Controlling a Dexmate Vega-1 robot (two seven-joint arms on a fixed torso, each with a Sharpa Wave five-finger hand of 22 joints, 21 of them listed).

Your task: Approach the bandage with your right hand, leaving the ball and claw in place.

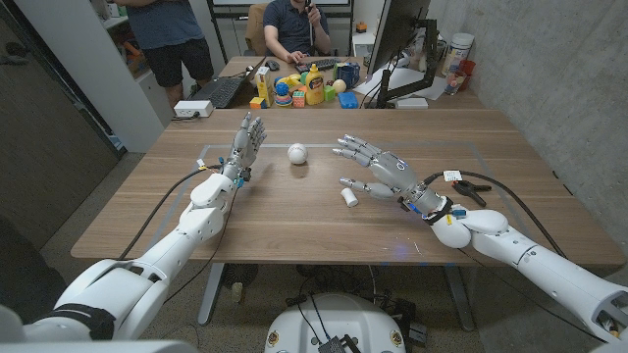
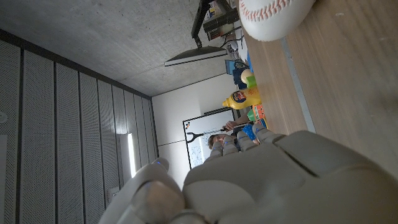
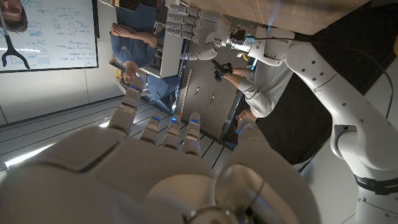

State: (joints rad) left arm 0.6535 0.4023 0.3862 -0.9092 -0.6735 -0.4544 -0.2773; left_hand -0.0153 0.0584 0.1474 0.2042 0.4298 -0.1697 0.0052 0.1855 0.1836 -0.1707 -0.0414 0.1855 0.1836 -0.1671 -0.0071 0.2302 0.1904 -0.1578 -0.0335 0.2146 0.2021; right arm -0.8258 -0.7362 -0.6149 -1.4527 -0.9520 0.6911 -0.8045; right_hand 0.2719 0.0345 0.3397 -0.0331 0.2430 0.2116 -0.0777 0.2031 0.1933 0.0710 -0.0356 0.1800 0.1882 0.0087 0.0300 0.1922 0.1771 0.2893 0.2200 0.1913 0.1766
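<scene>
My right hand (image 1: 378, 167) hovers fingers spread, holding nothing, well above the small white bandage roll (image 1: 347, 197) mid-table. Approach still under way, I'd say. White baseball (image 1: 296, 153) and black claw clip (image 1: 469, 186) untouched.

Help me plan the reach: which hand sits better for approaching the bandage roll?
Right. The right hand hovers open high above the table near the bandage roll, its fingers spread above it. The left hand stands beyond the ball, farther off.

Office-lab — monitor (image 1: 400, 39), keyboard (image 1: 218, 92), whiteboard (image 3: 50, 34), concrete wall (image 1: 549, 69)
</scene>
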